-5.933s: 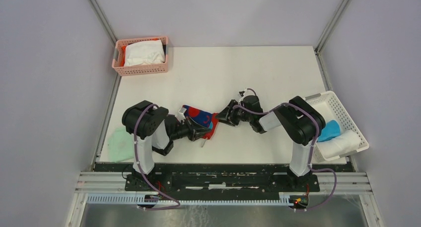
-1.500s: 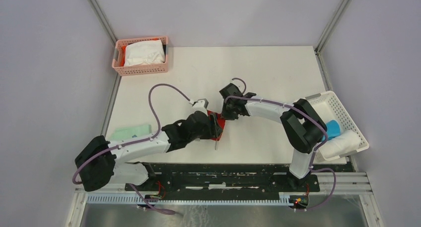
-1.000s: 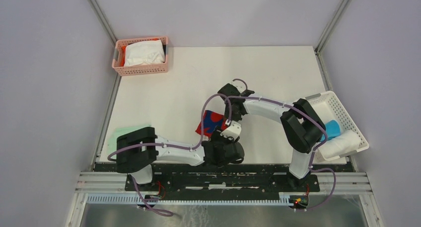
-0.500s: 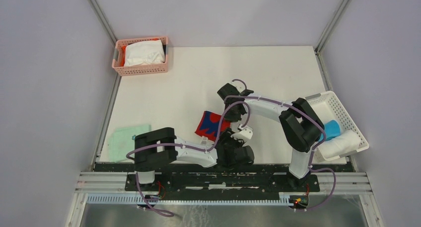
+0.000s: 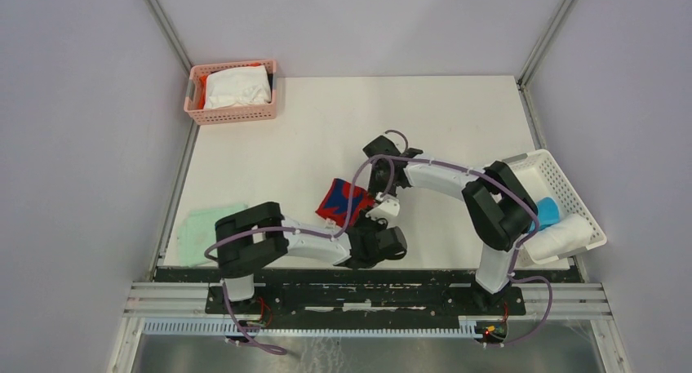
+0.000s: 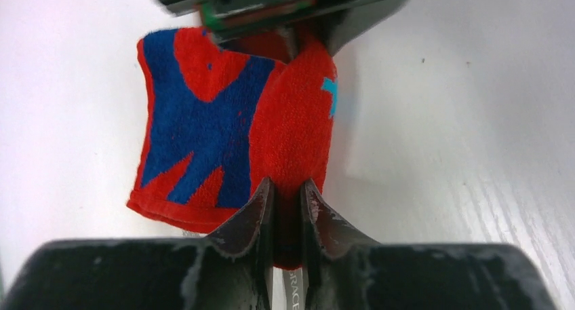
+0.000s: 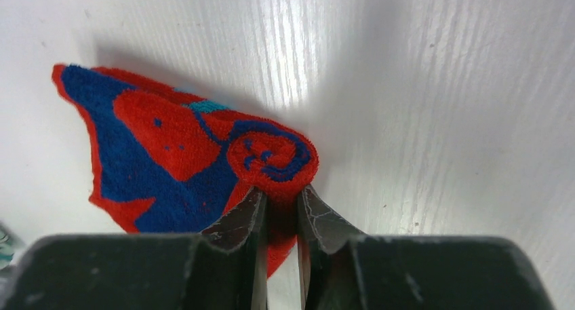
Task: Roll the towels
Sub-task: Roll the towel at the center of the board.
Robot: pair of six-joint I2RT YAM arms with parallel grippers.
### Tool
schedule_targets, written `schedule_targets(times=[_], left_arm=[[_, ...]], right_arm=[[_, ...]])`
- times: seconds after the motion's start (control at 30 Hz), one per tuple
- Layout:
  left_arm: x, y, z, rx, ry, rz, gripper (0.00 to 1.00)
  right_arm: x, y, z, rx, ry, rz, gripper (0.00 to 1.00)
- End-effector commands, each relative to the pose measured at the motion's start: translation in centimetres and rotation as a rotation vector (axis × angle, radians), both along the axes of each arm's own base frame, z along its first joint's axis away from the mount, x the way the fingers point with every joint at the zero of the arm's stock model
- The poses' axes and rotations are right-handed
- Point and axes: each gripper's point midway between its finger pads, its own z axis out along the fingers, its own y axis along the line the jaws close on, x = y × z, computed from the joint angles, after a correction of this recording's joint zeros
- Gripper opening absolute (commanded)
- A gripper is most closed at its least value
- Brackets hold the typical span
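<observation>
- Lying on the counter (image 5: 310, 136) a little toward its near edge, the red towel (image 5: 344, 200) with dark-blue blotches is partly rolled: one side is wound into a tight roll, the rest lies flat to the left of it.
- The right claw (image 7: 280, 195) is nearly closed, pinching one end of the roll, where the spiral of cloth shows.
- The left claw (image 6: 288, 188) is likewise squeezed down to a narrow gap on the opposite end of the same roll, facing the right claw across it.
- From above, both wrists crowd over the roll and a purple cable (image 5: 356, 197) crosses the towel's right side, so only the flat part shows clearly there.
- A white basket (image 5: 563, 185) at the counter's right edge holds a rolled turquoise towel (image 5: 543, 214) and a rolled white towel (image 5: 563, 236), side by side.
- A mint-green cloth (image 5: 204, 230) lies folded at the near left, well apart from the red towel.
- A pink basket (image 5: 232, 116) at the far left corner holds a crumpled white cloth (image 5: 237, 87).
- The counter is matte white, enclosed by plain pale-grey walls (image 5: 82, 144) with metal posts (image 5: 163, 22) in the far corners.
</observation>
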Motion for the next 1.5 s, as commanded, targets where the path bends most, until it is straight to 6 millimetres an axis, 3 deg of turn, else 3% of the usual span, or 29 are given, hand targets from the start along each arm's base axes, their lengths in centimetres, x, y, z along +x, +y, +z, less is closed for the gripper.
schedule_targets(times=[0.0, 0.2, 0.37, 0.5, 0.6, 0.83, 0.97, 1.1, 1.2, 1.33, 1.47], left_arm=[[0.0, 0.5, 0.7, -0.228, 0.114, 0.021, 0.12], [0.3, 0.9, 1.9, -0.612, 0.333, -0.046, 0.06], [0.5, 2.2, 2.0, -0.873, 0.513, -0.041, 0.05], [1.3, 3.4, 1.3, -1.051, 0.625, 0.009, 0.05], [1.4, 4.1, 0.4, -1.139, 0.706, 0.052, 0.04], [1.5, 5.2, -1.6, -1.161, 0.803, 0.151, 0.04], [1.5, 5.5, -2.9, -1.125, 0.844, 0.201, 0.04], [1.3, 6.1, -3.7, -1.079, 0.857, 0.231, 0.07], [1.5, 6.9, -3.5, -1.009, 0.812, 0.233, 0.17], [1.9, 6.9, -1.1, -0.898, 0.68, 0.178, 0.37], [1.7, 6.3, 2.4, -0.724, 0.482, 0.116, 0.49]], right_arm=[[0.4, 0.6, 2.7, 0.13, -0.057, 0.023, 0.24], [1.7, 0.4, 5.2, 0.307, -0.161, 0.001, 0.44], [1.9, 1.2, 6.1, 0.47, -0.206, 0.004, 0.58], [1.9, 2.6, 5.6, 0.568, -0.204, 0.014, 0.68], [1.9, 3.6, 4.7, 0.632, -0.182, 0.012, 0.69], [1.9, 5.2, 2.1, 0.693, -0.108, -0.005, 0.71], [2.1, 5.3, 0.1, 0.676, -0.083, -0.03, 0.66], [2.0, 4.6, -2.3, 0.604, -0.049, -0.047, 0.49], [1.5, 3.5, -3.5, 0.507, -0.023, -0.053, 0.38], [0.8, 1.9, -3.2, 0.355, 0.003, -0.053, 0.28], [0.4, 0.7, -1.6, 0.184, -0.003, -0.037, 0.25]])
